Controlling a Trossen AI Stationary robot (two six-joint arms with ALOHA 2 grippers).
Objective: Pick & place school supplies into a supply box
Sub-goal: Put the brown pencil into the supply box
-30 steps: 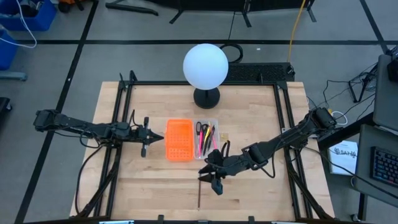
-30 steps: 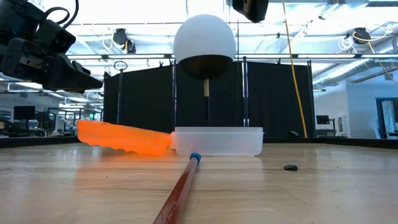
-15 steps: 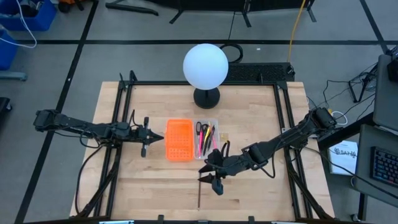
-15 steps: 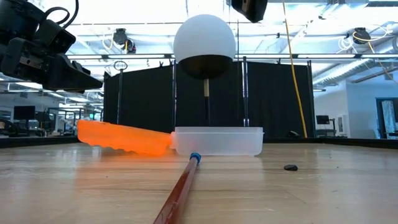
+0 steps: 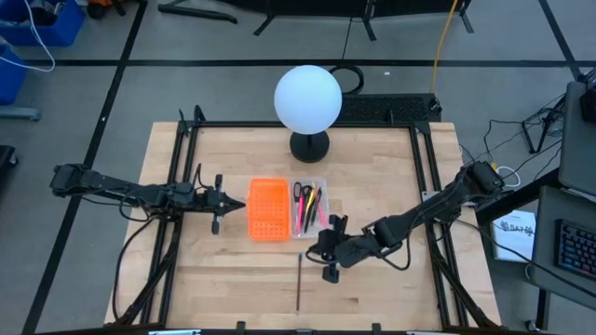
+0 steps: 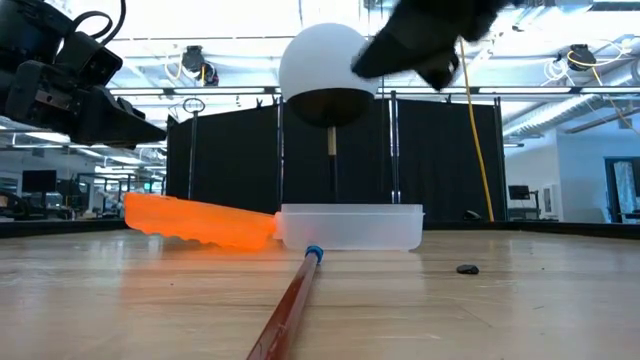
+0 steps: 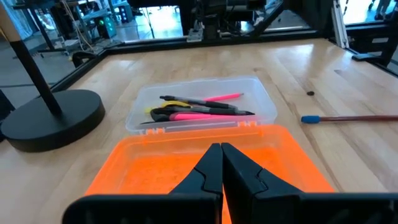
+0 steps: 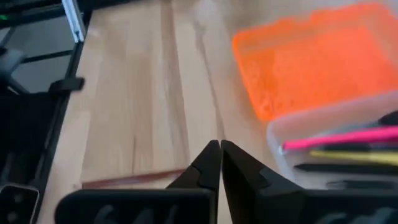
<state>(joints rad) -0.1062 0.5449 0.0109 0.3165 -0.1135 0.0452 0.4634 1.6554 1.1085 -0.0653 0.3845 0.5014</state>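
now | right gripper [image 5: 327, 260] pressed together, empty, beside pencil [image 5: 298, 284] | left gripper [image 5: 217, 199] pressed together

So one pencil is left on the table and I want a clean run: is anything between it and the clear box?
Nothing visible: bare wood lies between the pencil and the box. The right claw, shut and empty, hangs just beside that path.

low view: right gripper [image 6: 425, 40] blurred | pencil [image 6: 285, 310] cut off by edge

Supply box [image 5: 309, 207] sits right of the perforated piece [image 5: 268, 208], pencil [image 5: 298, 282] lying before it
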